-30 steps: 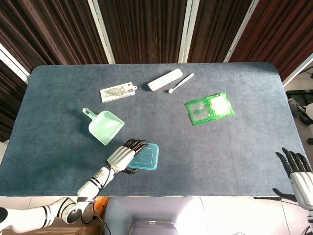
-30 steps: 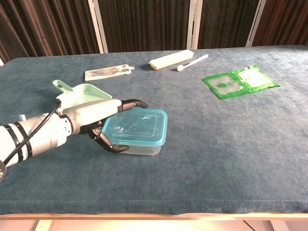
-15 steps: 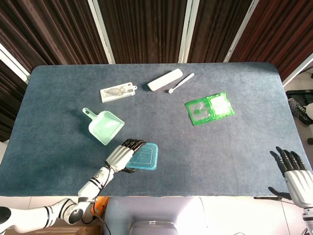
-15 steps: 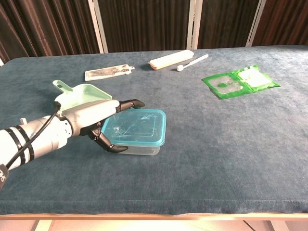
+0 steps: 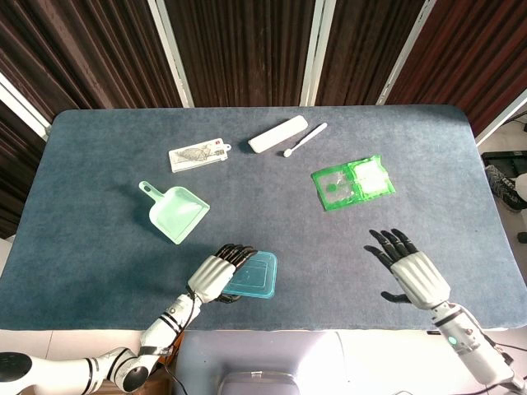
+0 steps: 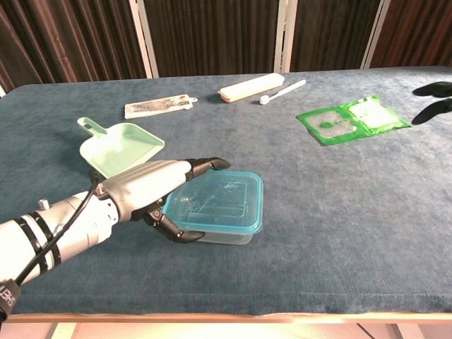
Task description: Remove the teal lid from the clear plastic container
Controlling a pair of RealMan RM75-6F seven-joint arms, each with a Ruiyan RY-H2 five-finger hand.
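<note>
The clear plastic container (image 6: 233, 236) with its teal lid (image 5: 255, 276) (image 6: 219, 203) sits near the table's front edge, left of centre. My left hand (image 5: 216, 277) (image 6: 152, 187) grips its left end, fingers over the lid and thumb against the near side wall. My right hand (image 5: 409, 269) hovers open above the table to the right of the container, fingers spread, well apart from it. In the chest view only its dark fingertips (image 6: 432, 89) show at the right edge.
A mint dustpan (image 5: 176, 212) lies just beyond the container on the left. Farther back are a flat packet (image 5: 198, 155), a white case (image 5: 277, 133) and a toothbrush (image 5: 305, 138). A green plastic pouch (image 5: 354, 183) lies right of centre.
My left hand has dragged the container nearer the front edge and slightly right. My right hand has swung in from the far right edge over the table.
</note>
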